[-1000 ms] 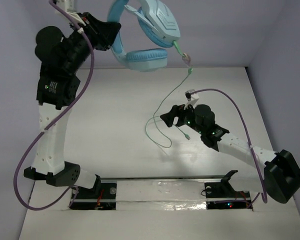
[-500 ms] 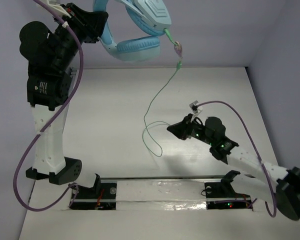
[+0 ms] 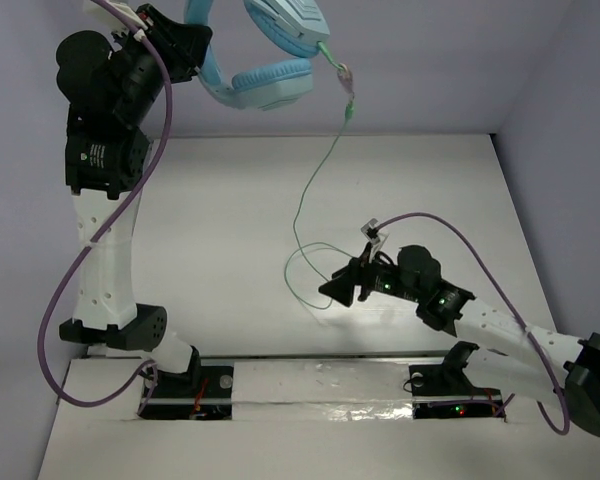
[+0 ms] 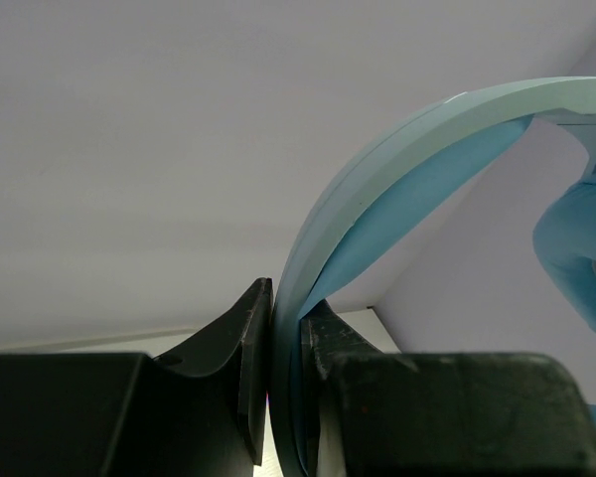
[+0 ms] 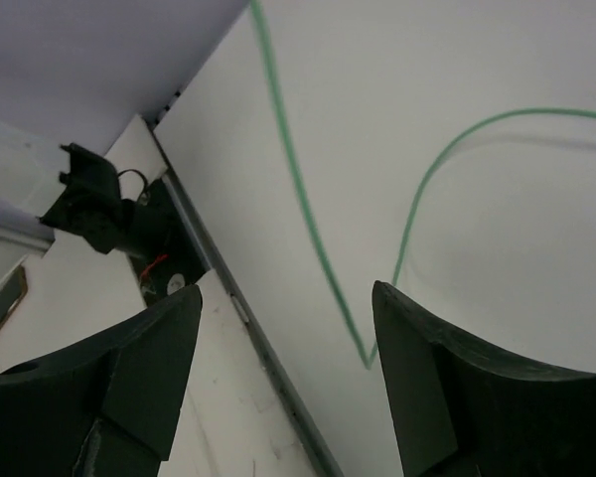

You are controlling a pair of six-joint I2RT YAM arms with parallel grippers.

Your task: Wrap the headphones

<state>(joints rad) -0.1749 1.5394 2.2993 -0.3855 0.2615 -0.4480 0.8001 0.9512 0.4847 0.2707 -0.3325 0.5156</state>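
Note:
The light blue headphones (image 3: pixel 265 60) hang high at the back left, held by the headband (image 4: pixel 397 169) in my shut left gripper (image 3: pixel 185 45); in the left wrist view the band is pinched between the two black fingers (image 4: pixel 243 368). Their thin pale green cable (image 3: pixel 315 180) drops from the cups to the white table and loops there (image 3: pixel 305 270). My right gripper (image 3: pixel 335 288) hovers low over the loop's near end with its jaws wide apart. In the right wrist view the cable's sharp bend (image 5: pixel 366 360) lies on the table between the open fingers, untouched.
The white table (image 3: pixel 210 220) is walled by purple-grey panels. Thick purple arm cables (image 3: pixel 70 300) hang by each arm. A metal rail (image 3: pixel 320 355) and the two arm bases (image 3: pixel 180 385) line the near edge; the left one shows in the right wrist view (image 5: pixel 99 214).
The left arm has carried the headphones back and to the left, pulling the cable along. The right gripper has moved nearer over the cable loop, jaws apart.

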